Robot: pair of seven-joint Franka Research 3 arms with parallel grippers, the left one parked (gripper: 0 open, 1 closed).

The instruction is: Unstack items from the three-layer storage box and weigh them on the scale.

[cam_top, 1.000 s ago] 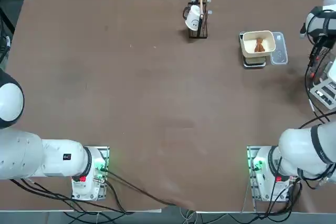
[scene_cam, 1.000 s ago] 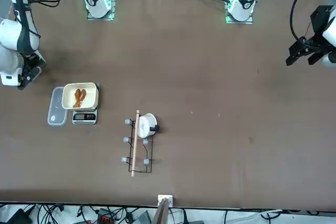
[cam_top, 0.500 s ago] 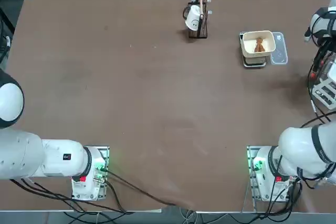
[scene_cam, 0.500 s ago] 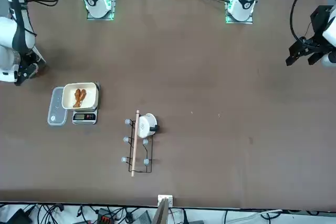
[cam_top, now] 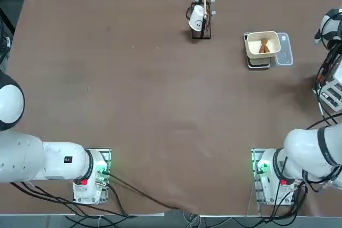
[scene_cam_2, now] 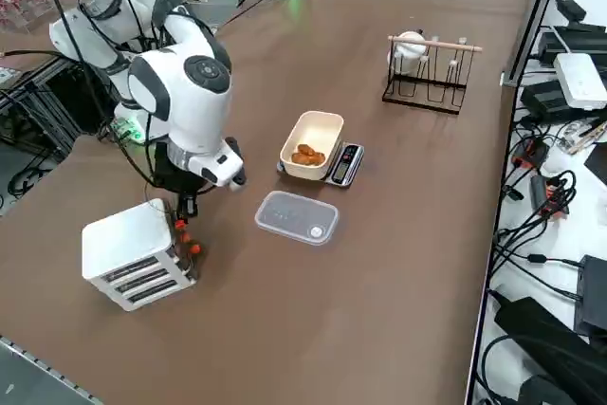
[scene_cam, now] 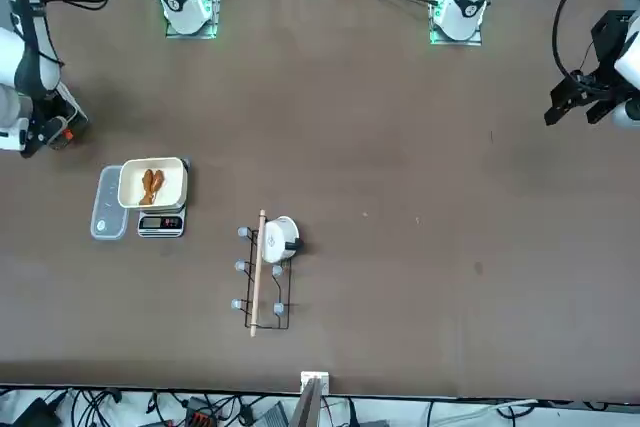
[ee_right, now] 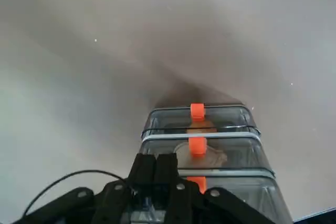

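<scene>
The right gripper (ee_right: 160,174), fingers pressed together and empty, is away from the scale (scene_cam_2: 343,164), where brown items (scene_cam_2: 305,154) lie in the cream bowl (scene_cam_2: 313,143), beside the three-layer storage box (scene_cam_2: 133,255) at the table's right edge, apparently for another piece.

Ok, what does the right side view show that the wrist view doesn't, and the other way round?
Only the right side view shows the scale, its cream bowl holding brown items, the clear plate and the wire stand. Only the wrist view shows the storage box up close: clear drawer fronts with orange tabs, and the shut right gripper just in front of them. Both show the storage box, the right gripper and the brown table.
</scene>
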